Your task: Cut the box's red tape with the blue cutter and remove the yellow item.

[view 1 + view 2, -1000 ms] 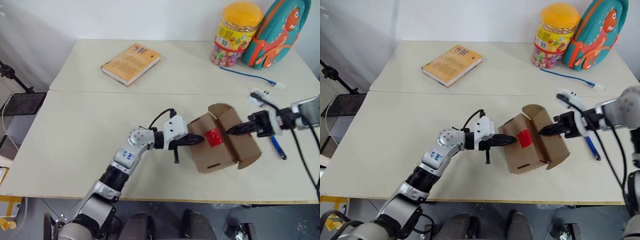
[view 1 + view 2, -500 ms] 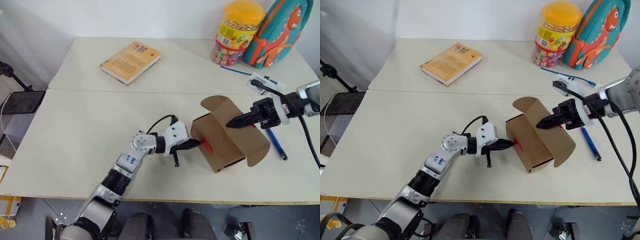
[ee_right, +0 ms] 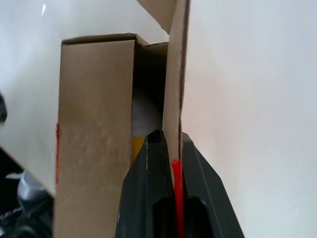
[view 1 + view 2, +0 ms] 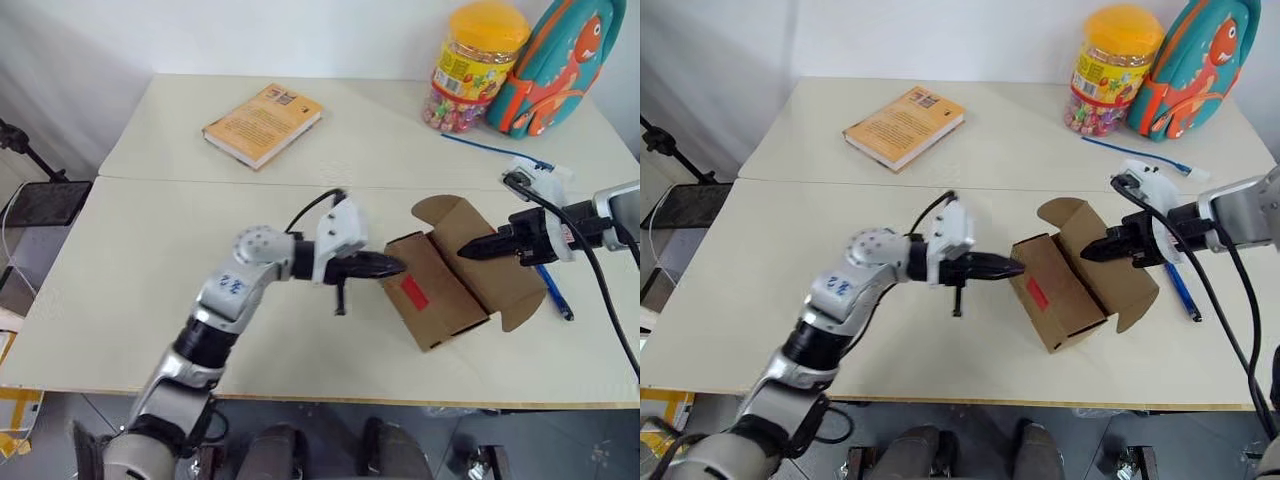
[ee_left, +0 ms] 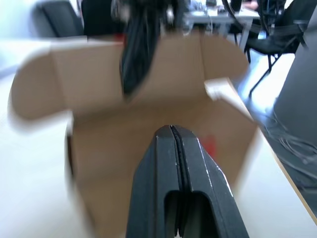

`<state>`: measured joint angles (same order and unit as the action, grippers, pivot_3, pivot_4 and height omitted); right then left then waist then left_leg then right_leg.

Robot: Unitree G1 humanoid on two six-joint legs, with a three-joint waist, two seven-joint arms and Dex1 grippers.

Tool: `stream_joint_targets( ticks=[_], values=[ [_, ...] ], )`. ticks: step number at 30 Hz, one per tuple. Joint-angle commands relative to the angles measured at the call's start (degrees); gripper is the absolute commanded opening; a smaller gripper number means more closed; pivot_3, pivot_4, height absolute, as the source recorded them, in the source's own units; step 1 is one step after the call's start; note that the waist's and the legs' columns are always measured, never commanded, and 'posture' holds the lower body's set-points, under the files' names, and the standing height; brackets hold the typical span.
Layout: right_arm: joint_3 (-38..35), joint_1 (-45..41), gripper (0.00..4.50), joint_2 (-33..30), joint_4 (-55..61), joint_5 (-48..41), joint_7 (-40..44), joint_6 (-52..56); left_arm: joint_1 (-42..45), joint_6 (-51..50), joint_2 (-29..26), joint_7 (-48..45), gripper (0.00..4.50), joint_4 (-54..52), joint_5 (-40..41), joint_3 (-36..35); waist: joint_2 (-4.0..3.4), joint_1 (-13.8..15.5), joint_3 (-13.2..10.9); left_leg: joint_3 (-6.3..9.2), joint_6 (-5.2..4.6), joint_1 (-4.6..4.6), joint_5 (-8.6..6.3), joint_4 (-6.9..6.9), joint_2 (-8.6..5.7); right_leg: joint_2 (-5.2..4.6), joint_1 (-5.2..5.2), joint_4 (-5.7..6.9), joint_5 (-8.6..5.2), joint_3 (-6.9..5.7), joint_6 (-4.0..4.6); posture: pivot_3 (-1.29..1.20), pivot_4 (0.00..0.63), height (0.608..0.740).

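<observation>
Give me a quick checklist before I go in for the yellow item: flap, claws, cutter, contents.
1. Box open: ok, its flap is folded back.
2. Right claw shut on that flap: ok, the right wrist view shows cardboard pinched between its fingers.
3. Left claw free to reach: ok, shut and empty, beside the box near the red tape.
4. Blue cutter out of the way: ok, lying on the table past the flap.
5. Yellow item inside: cannot tell for sure; a sliver of yellow shows in the opening.

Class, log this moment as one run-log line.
box: flap open | right gripper: shut on flap | left gripper: shut, at box | cutter: on table
</observation>
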<state>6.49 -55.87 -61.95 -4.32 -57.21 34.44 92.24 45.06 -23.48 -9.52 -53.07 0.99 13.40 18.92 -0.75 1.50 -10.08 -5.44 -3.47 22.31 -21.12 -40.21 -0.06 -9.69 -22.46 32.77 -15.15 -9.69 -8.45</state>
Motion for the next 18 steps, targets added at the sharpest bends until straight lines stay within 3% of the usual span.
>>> stream_joint_targets(
  ticks=[1,6,11,15,18],
  values=[
    [-1.8,2.2,0.04,0.9,1.7,0.1,-2.2,0.3,1.3,3.5,2.6,2.6,0.0,4.0,-3.6,2.6,0.0,-0.2,0.0,-0.05,0.02,-0.02,0.01,0.03,0.0,0.05,-0.02,0.0,0.0,0.0,0.0,0.0,0.15,0.74],
    [-4.6,4.9,0.04,0.7,2.9,-1.1,-3.9,0.3,1.1,1.6,1.8,1.4,0.0,5.2,-7.6,7.7,0.0,0.0,0.0,-0.02,0.21,-0.02,0.12,0.11,0.05,0.31,-0.11,0.07,-0.02,-0.04,0.04,0.0,0.15,0.74],
    [-6.5,6.4,0.04,-1.0,3.0,-1.2,-3.5,0.3,-0.2,-1.4,-0.1,1.4,0.0,5.1,-8.9,8.5,0.02,0.0,0.0,-0.04,0.2,-0.05,0.12,0.07,0.22,0.25,-0.08,0.09,-0.02,0.03,0.05,0.0,0.15,0.74],
    [-6.7,6.6,0.04,-5.2,2.4,1.6,1.4,0.3,-2.9,-7.1,-6.9,-5.3,0.0,3.7,-8.1,11.5,-0.02,-0.1,0.0,-0.04,0.2,-0.1,0.12,0.06,0.22,0.25,-0.08,0.15,-0.02,0.04,0.05,0.0,0.15,0.74],
    [-6.1,7.1,0.04,-7.8,2.2,3.0,4.4,-0.3,-4.4,-7.6,-9.1,-5.1,0.0,2.0,-7.2,9.3,-0.1,0.1,0.1,-0.02,0.2,-0.18,0.12,0.05,0.23,0.24,0.0,0.17,-0.02,0.06,0.05,0.0,0.15,0.74]
  ],
)
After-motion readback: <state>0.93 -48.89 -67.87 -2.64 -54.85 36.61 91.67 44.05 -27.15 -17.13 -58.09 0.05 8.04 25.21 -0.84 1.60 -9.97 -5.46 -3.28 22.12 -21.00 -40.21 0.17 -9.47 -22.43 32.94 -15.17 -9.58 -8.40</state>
